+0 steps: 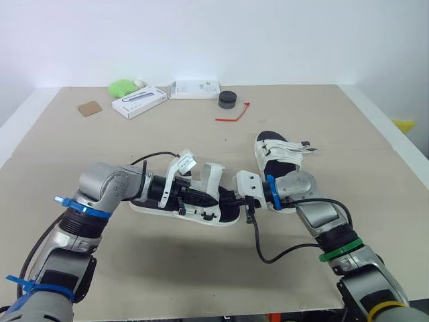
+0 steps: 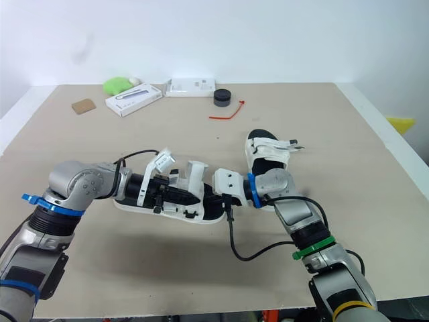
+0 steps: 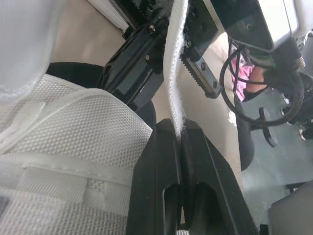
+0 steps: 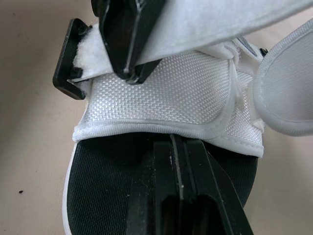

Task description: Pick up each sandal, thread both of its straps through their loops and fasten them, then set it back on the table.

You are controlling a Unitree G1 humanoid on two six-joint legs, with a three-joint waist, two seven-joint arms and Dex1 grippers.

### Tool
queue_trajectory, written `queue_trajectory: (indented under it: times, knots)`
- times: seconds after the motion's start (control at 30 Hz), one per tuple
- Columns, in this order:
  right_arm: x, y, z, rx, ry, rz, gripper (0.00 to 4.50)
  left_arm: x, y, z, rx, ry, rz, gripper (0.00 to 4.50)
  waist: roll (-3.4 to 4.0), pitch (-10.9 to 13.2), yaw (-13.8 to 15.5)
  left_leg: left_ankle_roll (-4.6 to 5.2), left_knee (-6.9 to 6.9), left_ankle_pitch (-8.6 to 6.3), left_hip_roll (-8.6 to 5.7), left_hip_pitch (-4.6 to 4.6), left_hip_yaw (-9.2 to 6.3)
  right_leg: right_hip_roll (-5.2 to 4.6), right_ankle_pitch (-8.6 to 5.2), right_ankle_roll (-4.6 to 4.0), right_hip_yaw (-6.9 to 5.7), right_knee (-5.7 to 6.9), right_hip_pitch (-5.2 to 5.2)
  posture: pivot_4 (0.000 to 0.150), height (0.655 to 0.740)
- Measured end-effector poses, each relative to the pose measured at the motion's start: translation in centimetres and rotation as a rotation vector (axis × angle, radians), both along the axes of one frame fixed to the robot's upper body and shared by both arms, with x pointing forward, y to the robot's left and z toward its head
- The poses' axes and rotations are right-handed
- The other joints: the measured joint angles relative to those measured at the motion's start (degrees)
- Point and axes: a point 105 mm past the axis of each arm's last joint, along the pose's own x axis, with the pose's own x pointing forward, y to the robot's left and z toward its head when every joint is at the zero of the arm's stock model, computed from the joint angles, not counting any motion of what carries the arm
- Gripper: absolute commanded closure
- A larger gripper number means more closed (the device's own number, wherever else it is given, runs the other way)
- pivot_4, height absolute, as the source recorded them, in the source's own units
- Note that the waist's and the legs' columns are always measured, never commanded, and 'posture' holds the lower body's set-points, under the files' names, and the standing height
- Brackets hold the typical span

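**At the near sandal, a strap pinched and ready for the loop**

Close to the robot, the first sandal point(image 1: 161, 209) lay flat on the table point(image 1: 335, 121), between the two arms. The left gripper point(image 3: 178, 129) was clamped on the thin edge of a white strap point(image 3: 176, 58). It held the strap up from the footbed, probably so that the free end could be steered. Just beside it, the black loop point(image 4: 66, 58) stood at the side of the sandal, with the strap material already at it. I judge the threading of this strap as started but not finished.

The right gripper point(image 4: 177, 142) came in from the opposite side. Its fingers were together, low over the black footbed under the front band, and I could see nothing between them. My guess is that it was there to keep the sandal from sliding while the other arm pulled.

A little farther, the second sandal point(image 1: 278, 151) rested on the table behind the right arm, with one strap end sticking out to the side. Whether its straps were fastened I could not tell.

At the far edge lay two white boxes point(image 1: 139, 101), a green lump point(image 1: 123, 87), a black puck point(image 1: 228, 99), a red tie point(image 1: 233, 115) and a brown card point(image 1: 88, 108), all well apart from the work.
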Motion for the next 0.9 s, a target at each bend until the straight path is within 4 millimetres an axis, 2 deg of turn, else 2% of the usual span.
queue_trajectory:
  times: [0.67,0.7,0.77,0.83,0.9]
  knots:
    - [0.0,0.2,0.1,0.004,-0.005,0.009,4.50,-1.7,0.3,-0.6,0.051,-0.136,-0.080,4.43,0.00,0.00,-0.03,0.04,-0.01,-0.02,0.09,0.01,0.03,0.12,-0.03,-0.02,0.02,-0.01,-0.01,0.150,0.7400]
    - [0.0,0.2,0.1,0.004,-0.007,0.010,4.50,-1.7,0.3,-0.6,0.051,-0.138,-0.080,4.03,0.00,0.00,-0.03,0.04,-0.01,-0.02,0.10,0.02,0.03,0.14,-0.03,-0.03,0.02,-0.01,-0.01,0.150,0.7400]
    - [0.0,0.2,0.1,0.003,-0.006,0.010,4.50,-1.7,0.3,-0.6,0.048,-0.137,-0.083,3.75,0.00,0.00,-0.03,0.04,-0.01,-0.02,0.11,0.01,0.03,0.14,-0.03,-0.04,0.02,-0.01,-0.01,0.150,0.7400]
    - [0.0,0.2,0.1,0.002,-0.003,0.008,4.50,-1.9,0.2,-0.4,0.033,-0.134,-0.100,2.77,0.00,0.00,-0.02,0.04,-0.01,-0.02,0.10,0.01,0.04,0.13,-0.03,-0.03,0.02,0.00,-0.01,0.150,0.7400]
    - [0.1,0.1,0.0,0.001,-0.001,0.005,4.50,-2.1,0.0,0.0,0.015,-0.147,-0.119,2.02,0.00,0.00,0.00,0.04,0.00,-0.02,0.09,0.02,0.04,0.11,-0.02,-0.03,0.03,0.00,0.00,0.150,0.7400]
